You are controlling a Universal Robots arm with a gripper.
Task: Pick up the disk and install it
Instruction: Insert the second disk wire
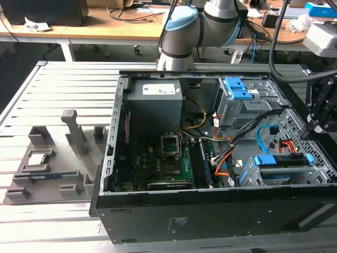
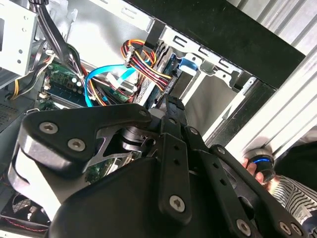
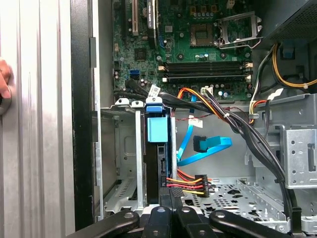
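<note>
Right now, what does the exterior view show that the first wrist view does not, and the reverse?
Exterior view alone: the grey fixture on the exterior view's left of the case, holding a small silver chip, and the arm's blue-capped joint behind the case. First wrist view alone: a person's fingers at its left edge. Both: the disk with its blue rails seated in that cage, and the motherboard.

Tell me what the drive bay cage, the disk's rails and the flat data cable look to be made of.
Drive bay cage: bare sheet metal, probably steel, dull grey with folded edges and punched holes.
Disk, seated on edge in the cage: its rails look like moulded plastic, uniformly matte blue.
Data cable: flexible plastic-jacketed ribbon, glossy light blue, kinked without creasing.
</note>
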